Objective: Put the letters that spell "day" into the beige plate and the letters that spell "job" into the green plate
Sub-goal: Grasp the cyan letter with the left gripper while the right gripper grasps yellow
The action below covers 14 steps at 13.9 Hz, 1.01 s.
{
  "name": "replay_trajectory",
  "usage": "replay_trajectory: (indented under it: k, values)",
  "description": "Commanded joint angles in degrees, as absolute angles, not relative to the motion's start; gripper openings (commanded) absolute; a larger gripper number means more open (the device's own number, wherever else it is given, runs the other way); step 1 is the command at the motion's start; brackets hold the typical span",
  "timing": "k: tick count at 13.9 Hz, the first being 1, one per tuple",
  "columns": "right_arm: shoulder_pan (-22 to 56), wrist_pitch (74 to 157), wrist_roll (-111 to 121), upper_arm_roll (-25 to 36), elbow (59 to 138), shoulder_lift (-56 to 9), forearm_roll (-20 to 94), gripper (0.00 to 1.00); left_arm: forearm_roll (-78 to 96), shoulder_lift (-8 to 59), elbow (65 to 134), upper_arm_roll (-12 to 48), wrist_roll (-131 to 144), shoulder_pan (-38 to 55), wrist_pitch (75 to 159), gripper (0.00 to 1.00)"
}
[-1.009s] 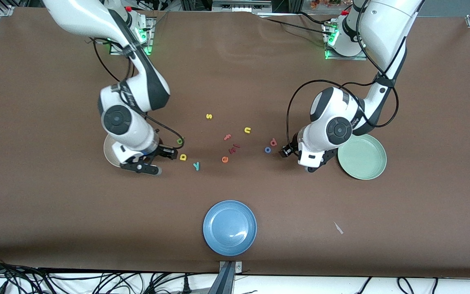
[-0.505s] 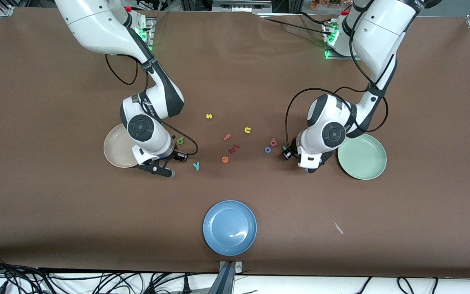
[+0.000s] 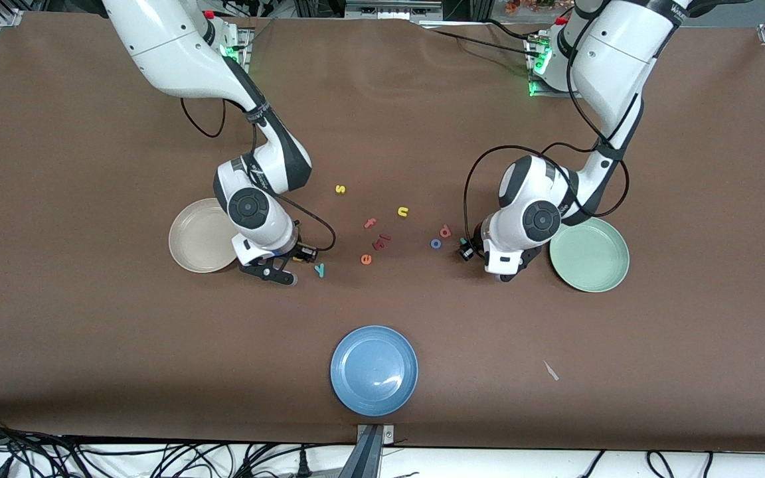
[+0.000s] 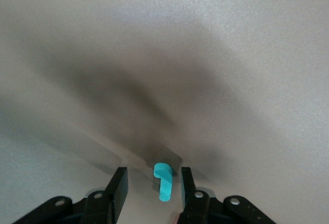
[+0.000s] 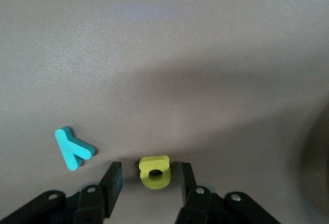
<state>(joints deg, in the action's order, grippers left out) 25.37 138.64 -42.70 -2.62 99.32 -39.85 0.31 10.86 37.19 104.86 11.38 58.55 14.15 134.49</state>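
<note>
My left gripper (image 3: pixel 499 271) (image 4: pixel 152 180) is open, low over the teal "j" (image 3: pixel 463 241) (image 4: pixel 163 180), which lies between its fingers with a gap on each side. The blue "o" (image 3: pixel 435 243) and pink-red "b" (image 3: pixel 445 232) lie beside it, and the green plate (image 3: pixel 588 255) is at the left arm's end. My right gripper (image 3: pixel 277 272) (image 5: pixel 149 175) is open around the yellow "a" (image 3: pixel 297 257) (image 5: pixel 154 172) without touching it. The teal "y" (image 3: pixel 319 269) (image 5: pixel 73 148) lies close by. The beige plate (image 3: pixel 193 239) sits next to that hand. The "d" is hidden under the right arm.
A blue plate (image 3: pixel 374 370) stands near the table's front edge. Between the arms lie a yellow "s" (image 3: pixel 340 189), a yellow "n" (image 3: pixel 402 212), a pink "f" (image 3: pixel 370 223), an orange "e" (image 3: pixel 366 259) and a small red piece (image 3: pixel 381 242). A paper scrap (image 3: pixel 550 370) lies toward the left arm's end.
The right arm has swung off the beige plate to the yellow "a", covering the "d". The left hand shifted slightly at the "j". Both pairs of fingers have narrowed.
</note>
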Motion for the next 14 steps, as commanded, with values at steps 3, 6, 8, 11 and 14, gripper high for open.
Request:
replay_trajectory:
  k: [3, 6, 8, 11, 14]
  values:
    - [25.84, 140.36, -43.33, -2.02, 100.37, -39.64, 0.09, 0.12, 9.24, 38.06, 104.41, 11.07, 59.41, 14.68, 135.0, 0.33]
    - [25.75, 139.31, -43.07, -1.76, 100.2, -38.59, 0.09, 0.06, 6.08, 38.06, 104.41, 11.16, 59.24, 14.85, 134.83, 0.11]
    - [25.75, 134.85, -42.1, -0.54, 99.76, -35.96, 0.0, 0.06, 5.8, 37.71, 104.41, 11.16, 58.89, 14.94, 134.48, 0.03]
    - [25.66, 126.24, -36.67, 2.62, 100.19, -33.23, -0.18, 0.06, 5.8, 33.68, 104.15, 11.16, 57.22, 13.98, 131.77, 0.0]
    - [25.58, 123.22, -32.43, 6.41, 104.3, -29.37, -0.18, 0.06, 5.8, 27.71, 102.92, 10.99, 52.14, 11.52, 123.07, 0.0]
